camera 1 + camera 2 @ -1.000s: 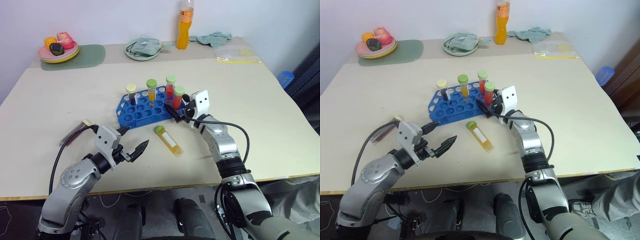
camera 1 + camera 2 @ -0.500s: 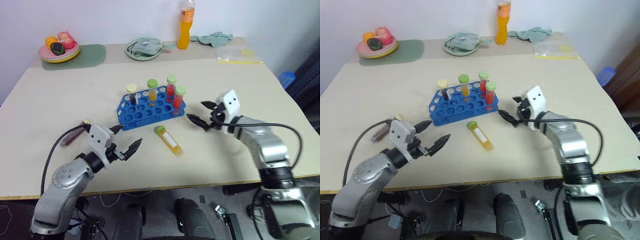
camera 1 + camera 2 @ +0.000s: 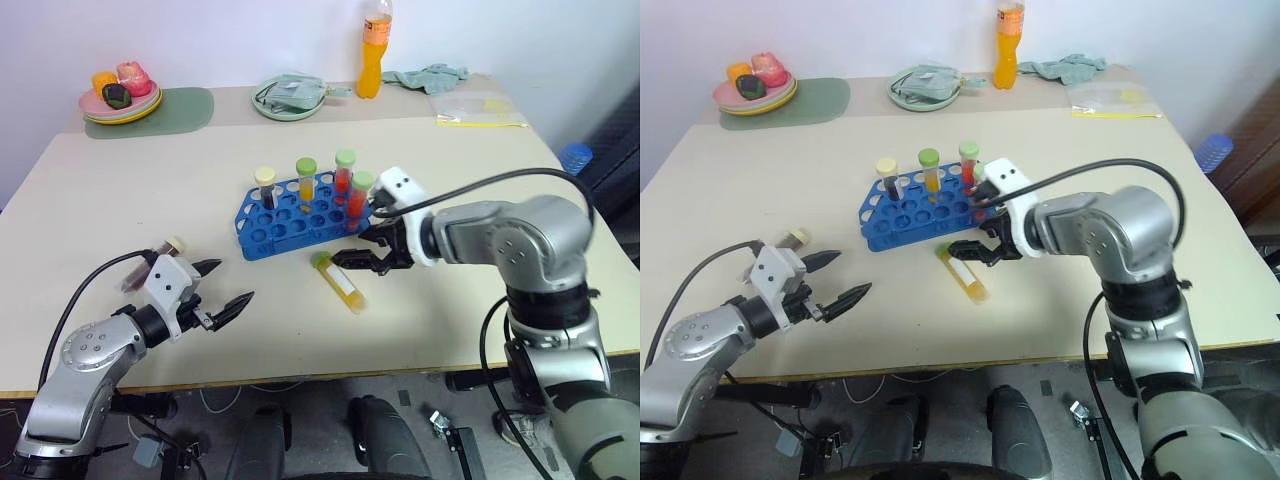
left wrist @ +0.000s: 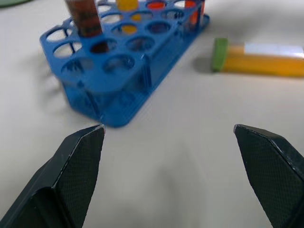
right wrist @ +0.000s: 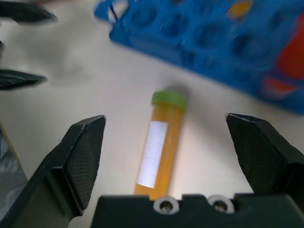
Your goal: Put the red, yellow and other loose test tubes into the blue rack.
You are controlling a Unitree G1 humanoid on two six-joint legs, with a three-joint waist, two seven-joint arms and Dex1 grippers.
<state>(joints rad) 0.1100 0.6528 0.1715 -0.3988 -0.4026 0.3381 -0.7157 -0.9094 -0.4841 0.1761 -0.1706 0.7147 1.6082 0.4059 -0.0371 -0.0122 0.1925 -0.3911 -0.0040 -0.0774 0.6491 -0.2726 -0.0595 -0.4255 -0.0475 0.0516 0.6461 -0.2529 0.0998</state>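
A: From the head views, how far along is it?

B: Four capped clear plastic tubes stand upright in the small bright blue plastic rack with round holes (image 3: 300,210): a dark one with a cream cap (image 3: 264,186), a yellow one with a green cap (image 3: 304,180) and two red ones with green caps (image 3: 344,172). One clear plastic tube of yellow liquid with a green cap (image 3: 337,280) lies loose on the pale table (image 3: 120,220), just in front of the rack. I judge that two are left, counting the dark one lying by the left pincer.

A: And the pincers?

B: The right pincer (image 3: 362,250) hangs over the loose yellow tube, spread wide and empty. The left pincer (image 3: 223,288) sits well apart, also wide and empty.

A: Left wrist view?

B: The rack's near holes are empty; the loose tube lies beside it.

A: Right wrist view?

B: The loose tube lies between the spread fingers (image 5: 83,152), ungripped.
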